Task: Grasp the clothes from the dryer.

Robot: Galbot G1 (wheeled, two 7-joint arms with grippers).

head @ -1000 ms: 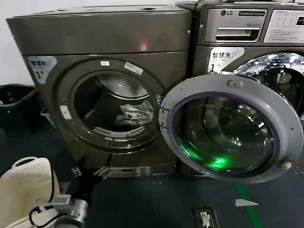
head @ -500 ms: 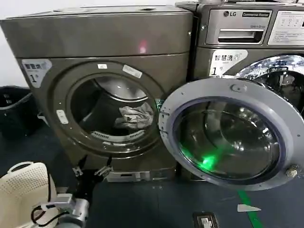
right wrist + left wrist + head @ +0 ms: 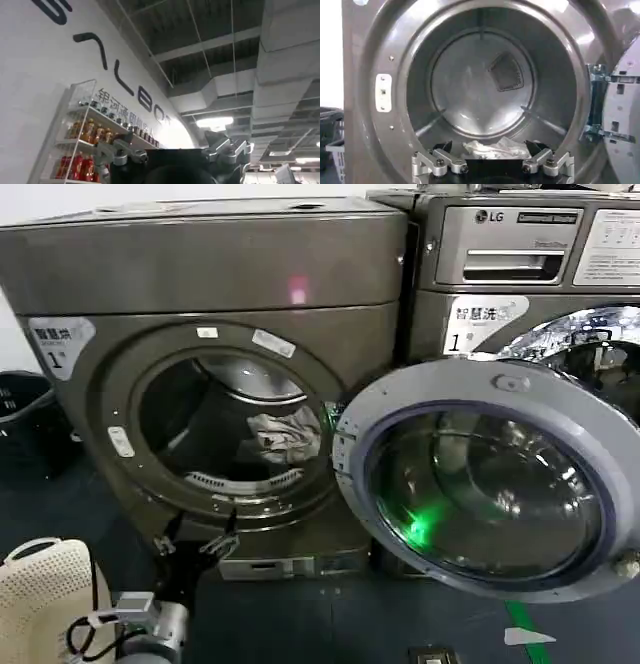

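Around you: dark floor (image 3: 330, 614), LG machine (image 3: 520, 274), black bin (image 3: 25, 424), white basket (image 3: 45, 594), drinks shelf (image 3: 95, 140).

You've got the LG machine (image 3: 530, 274) far right w/ its control panel (image 3: 612, 244) and detergent drawer (image 3: 510, 264), a dark bin (image 3: 25, 419) far left, a white perforated basket (image 3: 45, 604) near left, green floor tape (image 3: 528, 636) near right, plus drink shelves (image 3: 85, 145) on a wall.
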